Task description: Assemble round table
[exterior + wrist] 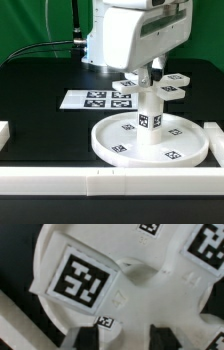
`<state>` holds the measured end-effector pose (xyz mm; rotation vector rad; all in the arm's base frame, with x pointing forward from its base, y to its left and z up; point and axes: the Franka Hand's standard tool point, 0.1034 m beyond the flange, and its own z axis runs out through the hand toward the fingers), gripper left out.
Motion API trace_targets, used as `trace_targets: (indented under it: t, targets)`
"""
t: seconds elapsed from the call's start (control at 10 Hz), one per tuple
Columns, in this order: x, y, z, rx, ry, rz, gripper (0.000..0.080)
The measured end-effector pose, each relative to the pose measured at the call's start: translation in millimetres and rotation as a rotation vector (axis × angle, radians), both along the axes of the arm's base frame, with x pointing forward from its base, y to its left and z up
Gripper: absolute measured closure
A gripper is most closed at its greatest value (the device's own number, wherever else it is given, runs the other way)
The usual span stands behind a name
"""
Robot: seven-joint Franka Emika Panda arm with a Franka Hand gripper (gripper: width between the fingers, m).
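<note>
White plastic fills the centre of the scene: the large round disc [150, 142] lies flat on the black surface [40, 125], rim up, tags showing on its floor. From its middle the short cylindrical post [149, 113] stands upright, long axis vertical, a tag on its side. On top of the post sits the cross-shaped piece [150, 86], its four arms spread level, each ending in a tagged square pad. In the wrist view the cross-shaped piece [120, 272] fills the picture at close range, one tagged pad large and sharp, the hub beside it.

The arm's white housing hangs directly above the cross, and the pincer [143, 73] reaches down to its hub; whether the fingers clamp the piece or stand apart cannot be told from either view.

Toward the exterior view's left, just behind the disc, the marker board [95, 99] lies flat on the surface. A long white rail [100, 180] runs along the near edge, touching or just beside the disc's rim; a shorter rail [217, 140] stands close at the exterior view's right. Open black surface spreads to the exterior view's left of the disc.
</note>
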<state>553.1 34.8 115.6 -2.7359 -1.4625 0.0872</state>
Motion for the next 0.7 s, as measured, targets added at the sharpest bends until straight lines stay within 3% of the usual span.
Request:
trace_targets:
  t: [0.1, 0.2, 0.3, 0.4, 0.7]
  targets:
    - [-2.7, 0.8, 1.5, 0.002, 0.002, 0.027, 0.0394]
    - [-6.4, 1.1, 2.6, 0.005, 0.002, 0.037, 0.0394]
    - [-10.6, -0.4, 4.3, 0.005, -0.009, 0.027, 0.0223]
    - [-10.7, -1.2, 3.5, 0.005, -0.007, 0.044, 0.0172]
    - [-10.7, -1.3, 2.4, 0.006, -0.006, 0.066, 0.0151]
